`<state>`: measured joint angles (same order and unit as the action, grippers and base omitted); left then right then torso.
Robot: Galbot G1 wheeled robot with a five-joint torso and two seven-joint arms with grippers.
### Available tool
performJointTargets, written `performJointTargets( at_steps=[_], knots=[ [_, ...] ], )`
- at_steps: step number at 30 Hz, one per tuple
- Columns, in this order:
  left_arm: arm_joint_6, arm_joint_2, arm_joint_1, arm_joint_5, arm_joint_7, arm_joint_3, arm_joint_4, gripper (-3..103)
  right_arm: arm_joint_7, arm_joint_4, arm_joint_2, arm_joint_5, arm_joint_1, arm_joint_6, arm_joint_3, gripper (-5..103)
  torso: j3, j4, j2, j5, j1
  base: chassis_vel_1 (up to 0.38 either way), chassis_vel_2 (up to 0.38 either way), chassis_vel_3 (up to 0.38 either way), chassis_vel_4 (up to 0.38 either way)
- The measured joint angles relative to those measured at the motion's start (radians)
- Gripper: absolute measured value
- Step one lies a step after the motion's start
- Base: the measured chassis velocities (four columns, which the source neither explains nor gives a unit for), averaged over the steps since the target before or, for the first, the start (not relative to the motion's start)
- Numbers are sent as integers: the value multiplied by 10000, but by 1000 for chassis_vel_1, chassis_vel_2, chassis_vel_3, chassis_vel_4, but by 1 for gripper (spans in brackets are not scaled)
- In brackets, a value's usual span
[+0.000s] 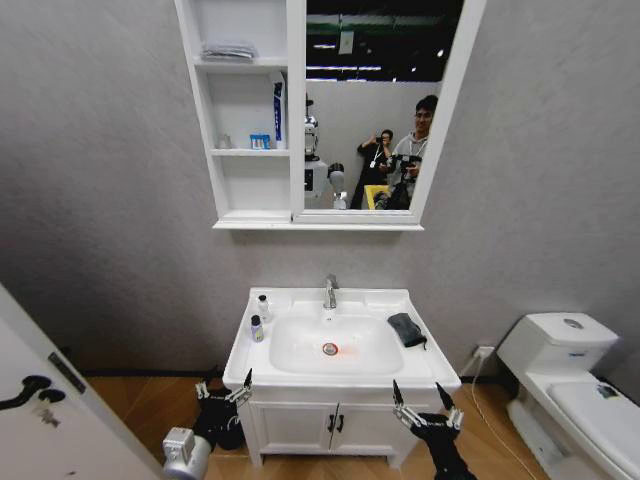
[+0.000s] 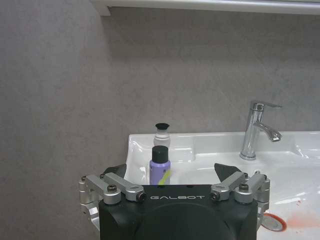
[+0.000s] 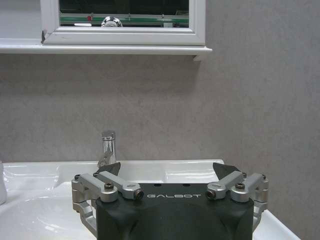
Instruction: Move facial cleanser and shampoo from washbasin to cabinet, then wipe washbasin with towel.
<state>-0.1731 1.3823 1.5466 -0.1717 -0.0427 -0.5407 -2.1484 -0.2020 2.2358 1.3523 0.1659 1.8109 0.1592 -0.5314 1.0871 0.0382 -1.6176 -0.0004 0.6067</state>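
Note:
The white washbasin (image 1: pixel 300 297) stands below the wall cabinet (image 1: pixel 296 110). Two small bottles sit on its left rim: a purple one with a black cap (image 1: pixel 257 328) (image 2: pixel 160 169) and a pale one with a black cap (image 1: pixel 263 307) (image 2: pixel 161 135) behind it. I cannot tell which is the facial cleanser and which the shampoo. The dark towel (image 1: pixel 406 329) lies on the right rim. My left gripper (image 1: pixel 224 385) (image 2: pixel 170 171) hangs open just before the front left corner, facing the purple bottle. My right gripper (image 1: pixel 420 398) (image 3: pixel 167 169) hangs open at the front right corner.
A chrome tap (image 1: pixel 330 291) (image 2: pixel 255 131) (image 3: pixel 107 148) stands at the basin's back, and the red-ringed drain (image 1: pixel 330 349) lies in the bowl. A toilet (image 1: pixel 560 375) is on the right, a door (image 1: pixel 40 400) on the left. The cabinet shelves hold a blue-white tube (image 1: pixel 278 110) and a pale cloth (image 1: pixel 228 50).

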Motion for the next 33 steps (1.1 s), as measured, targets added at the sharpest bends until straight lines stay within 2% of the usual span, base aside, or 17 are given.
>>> performJointTargets(
  at_steps=[6, 7, 10, 17, 23, 29, 33],
  knots=[
    [22, -108, -17, 106, -1, 431, 335, 99, -213, -72, 21, -111, 1, 106, 149, 100, 1, 1, 1, 3, 6, -276, 258, 256, -251],
    [47, -151, -57, 163, 10, 537, 465, 96, -257, -83, 22, -180, 16, 103, 209, 100, 1, -1, 2, 6, 8, -203, 214, 191, -136],
    [64, -164, -137, 205, 21, 683, 639, 100, -288, -116, 9, -316, 22, 91, 308, 100, 2, 0, 3, 2, 11, -181, 136, 161, -101],
    [-64, -177, -438, -174, 56, 682, 1169, 99, -297, -249, -96, -427, -113, 58, 555, 100, -1, 4, 0, 2, -3, -30, 34, -33, -11],
    [-131, -404, -1130, -524, 68, 585, 1963, 98, -284, -301, -133, -419, -81, 175, 453, 100, -2, 2, -4, 3, -9, 42, -19, -29, 32],
    [-124, -584, -1720, -559, 13, 578, 2589, 99, -279, -298, -197, -424, 45, 215, 412, 100, 0, 3, -1, 4, 0, 0, 0, 0, 0],
    [-47, -526, -2486, -504, -16, 719, 3439, 99, -272, -255, -224, -470, 61, 213, 413, 100, 0, 3, 0, 3, 2, 0, 0, 0, 0]
  ],
)
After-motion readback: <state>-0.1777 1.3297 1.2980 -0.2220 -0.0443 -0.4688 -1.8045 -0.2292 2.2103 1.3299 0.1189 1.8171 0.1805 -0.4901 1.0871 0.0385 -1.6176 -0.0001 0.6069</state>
